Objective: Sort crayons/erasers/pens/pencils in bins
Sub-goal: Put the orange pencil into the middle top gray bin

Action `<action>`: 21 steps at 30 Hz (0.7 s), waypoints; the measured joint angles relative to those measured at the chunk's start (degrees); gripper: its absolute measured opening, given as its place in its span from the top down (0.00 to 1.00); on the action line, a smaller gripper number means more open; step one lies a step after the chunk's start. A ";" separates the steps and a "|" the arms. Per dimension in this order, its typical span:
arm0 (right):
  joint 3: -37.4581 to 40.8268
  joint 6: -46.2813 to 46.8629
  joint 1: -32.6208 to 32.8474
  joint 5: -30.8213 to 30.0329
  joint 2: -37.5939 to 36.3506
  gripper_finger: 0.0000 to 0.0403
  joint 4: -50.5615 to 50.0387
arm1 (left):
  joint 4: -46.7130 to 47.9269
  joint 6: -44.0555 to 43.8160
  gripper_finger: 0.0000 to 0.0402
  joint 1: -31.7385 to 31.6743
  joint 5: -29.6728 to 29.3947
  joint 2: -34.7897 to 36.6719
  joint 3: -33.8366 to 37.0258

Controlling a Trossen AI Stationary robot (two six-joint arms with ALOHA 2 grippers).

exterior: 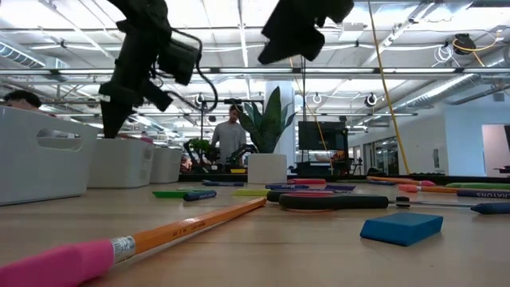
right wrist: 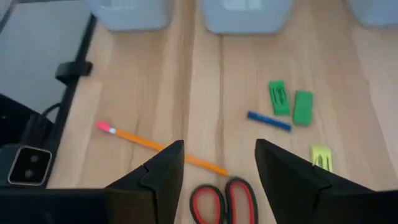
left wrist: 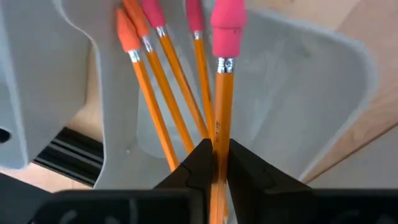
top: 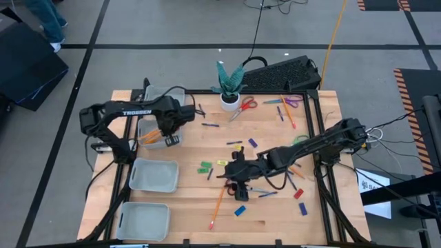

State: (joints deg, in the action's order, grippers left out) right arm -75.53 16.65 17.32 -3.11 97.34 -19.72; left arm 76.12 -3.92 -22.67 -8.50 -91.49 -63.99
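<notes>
Overhead: left gripper (top: 167,132) over a bin (top: 156,129) holding pencils. Left wrist view: its fingers (left wrist: 193,165) clamp one pencil (left wrist: 222,112). Right wrist view: right gripper (right wrist: 219,163) partly open above scissors (right wrist: 224,201), near another pencil (right wrist: 161,147).

I count four bins (top: 154,174). Five pencils (left wrist: 160,106) show in the left wrist view, and a sixth lies loose on the table (top: 275,220). I see two green erasers (right wrist: 303,106); the remaining small pieces I can't total.
</notes>
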 joint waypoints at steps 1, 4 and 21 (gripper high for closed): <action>0.00 -0.09 -0.15 0.71 0.14 0.52 -0.60 | 0.07 0.37 0.86 -0.62 0.05 -0.35 0.09; 0.02 -4.55 -0.46 1.92 1.02 0.48 -1.37 | 0.74 0.44 0.77 -2.04 -0.05 -0.41 -0.02; -6.62 -26.62 0.94 21.39 20.01 0.54 13.94 | 9.95 -17.82 0.35 8.63 16.45 20.69 -0.03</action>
State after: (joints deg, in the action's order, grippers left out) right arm -82.14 -9.97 18.26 18.28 117.35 -5.78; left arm 86.07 -21.75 -14.04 7.94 -70.80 -64.02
